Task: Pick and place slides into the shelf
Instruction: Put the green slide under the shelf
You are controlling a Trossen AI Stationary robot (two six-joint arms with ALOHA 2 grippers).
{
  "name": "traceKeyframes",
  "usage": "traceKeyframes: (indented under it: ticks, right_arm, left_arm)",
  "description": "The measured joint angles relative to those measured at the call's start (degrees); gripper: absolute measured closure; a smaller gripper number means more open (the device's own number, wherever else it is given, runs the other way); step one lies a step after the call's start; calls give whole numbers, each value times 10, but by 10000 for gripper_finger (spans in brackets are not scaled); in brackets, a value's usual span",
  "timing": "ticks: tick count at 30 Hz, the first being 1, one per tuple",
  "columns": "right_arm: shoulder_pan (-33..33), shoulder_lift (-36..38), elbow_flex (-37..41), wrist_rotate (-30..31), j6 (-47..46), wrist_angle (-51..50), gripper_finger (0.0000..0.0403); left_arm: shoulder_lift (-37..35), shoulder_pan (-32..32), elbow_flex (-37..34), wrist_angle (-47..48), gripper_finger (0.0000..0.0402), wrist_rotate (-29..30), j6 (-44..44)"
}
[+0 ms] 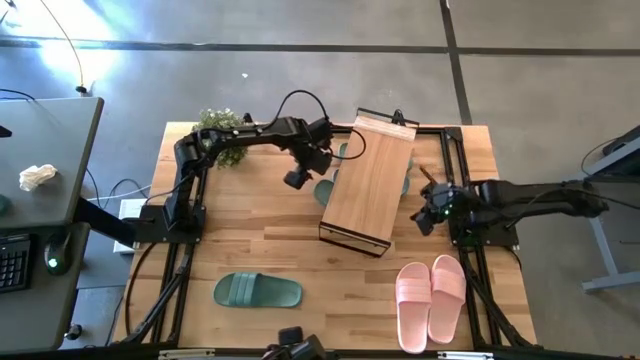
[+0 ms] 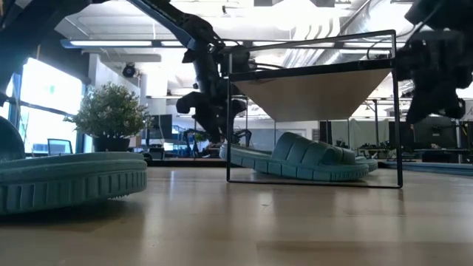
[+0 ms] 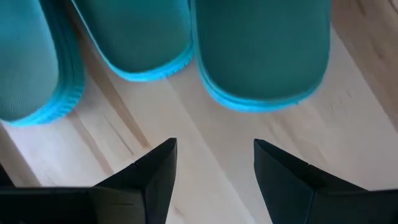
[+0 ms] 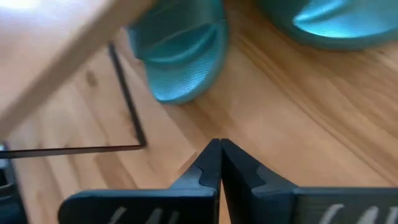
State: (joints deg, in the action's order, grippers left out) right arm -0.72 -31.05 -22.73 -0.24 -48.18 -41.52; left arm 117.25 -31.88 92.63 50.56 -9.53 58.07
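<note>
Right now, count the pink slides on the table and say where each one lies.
2. The pink slides lie side by side, touching, at the table's front right corner, in front of the shelf. More could be hidden under the shelf top, though only green ones show there.

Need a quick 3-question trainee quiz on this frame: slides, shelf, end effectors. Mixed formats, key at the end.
1. True or false: the right end effector is shut with nothing between its fingers.
2. How many slides lie on open table, outside the shelf? A) one B) three C) five
3. Fill in: the left end effector is ____, pointing at green slides on the table.

Key: 1 true. 2 B: the pink pair and one green slide. 3 open.
</note>
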Motion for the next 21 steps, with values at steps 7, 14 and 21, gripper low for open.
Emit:
traceKeyframes:
  ticks: [7,14,21]
  right_arm:
    - [55,-1,12,82,-56,-6,403]
    - [78,-1,12,106,-89,-6,403]
    - [85,-1,12,115,-87,-6,403]
  left_arm:
    - [1,0,-20,-68,204,-5,-28]
    - [1,0,-25,-103,204,-1,-58]
    - [1,21,-25,-111,204,4,-75]
